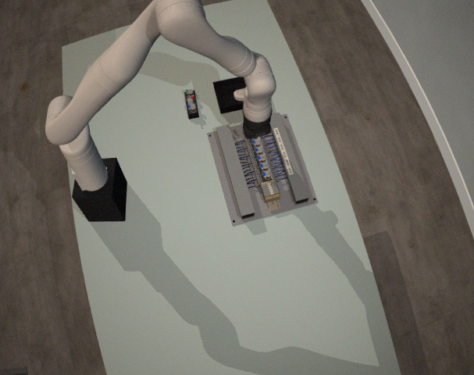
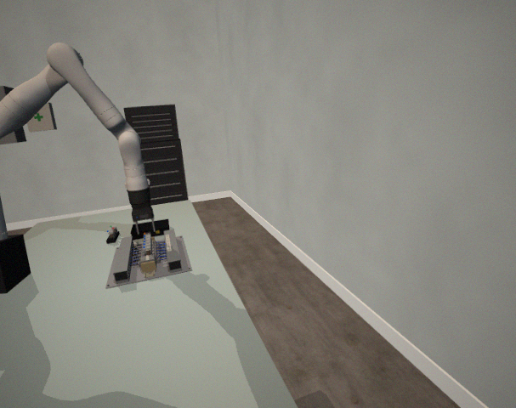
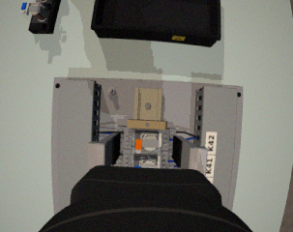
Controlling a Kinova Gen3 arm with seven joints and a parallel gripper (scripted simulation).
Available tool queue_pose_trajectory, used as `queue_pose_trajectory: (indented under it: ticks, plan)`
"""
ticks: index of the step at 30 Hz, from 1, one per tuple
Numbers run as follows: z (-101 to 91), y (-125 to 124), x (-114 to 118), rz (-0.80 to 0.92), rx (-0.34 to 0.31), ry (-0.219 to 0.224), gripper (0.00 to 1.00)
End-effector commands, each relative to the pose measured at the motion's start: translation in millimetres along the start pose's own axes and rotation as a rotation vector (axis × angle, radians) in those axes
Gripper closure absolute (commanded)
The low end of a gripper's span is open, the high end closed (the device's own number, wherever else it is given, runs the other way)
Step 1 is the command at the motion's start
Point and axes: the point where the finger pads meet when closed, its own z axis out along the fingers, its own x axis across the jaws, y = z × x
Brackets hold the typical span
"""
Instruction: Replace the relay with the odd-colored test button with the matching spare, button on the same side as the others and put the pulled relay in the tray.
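Orange-button relay (image 2: pixel 146 235) (image 3: pixel 149 142) sits in the row's far-end socket, spring contacts presumably gripping its blades, and the jaws (image 1: pixel 256 128) (image 2: pixel 145 230) stand wide apart on its left and right, holding nothing; wiring ducts (image 1: pixel 233 171) (image 2: pixel 123 259) (image 3: pixel 73 145) flank them, so sideways room looks tight, while a straight lift should clear toward the tray (image 1: pixel 230 110) (image 2: pixel 163 224) (image 3: pixel 151 38) beyond the far edge

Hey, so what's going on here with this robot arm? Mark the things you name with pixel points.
The arm has its open tool (image 2: pixel 145 231) (image 3: pixel 146 145) over the relay row's end, fingers either side of the orange-button relay (image 3: pixel 148 142), not gripping it. That odd one is still to be swapped for the blue-button spare (image 1: pixel 192 107) (image 3: pixel 36 10); the tray (image 1: pixel 228 97) (image 3: pixel 156 35) waits nearby.
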Motion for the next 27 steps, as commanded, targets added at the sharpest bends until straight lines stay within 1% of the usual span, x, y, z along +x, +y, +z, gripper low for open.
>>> queue_pose_trajectory:
  ticks: [1,27]
  plan:
    - [-1.3,0,1,0.000,0.000,0.003,0.00]
    - [10.2,0,2,0.000,0.000,0.004,0.00]
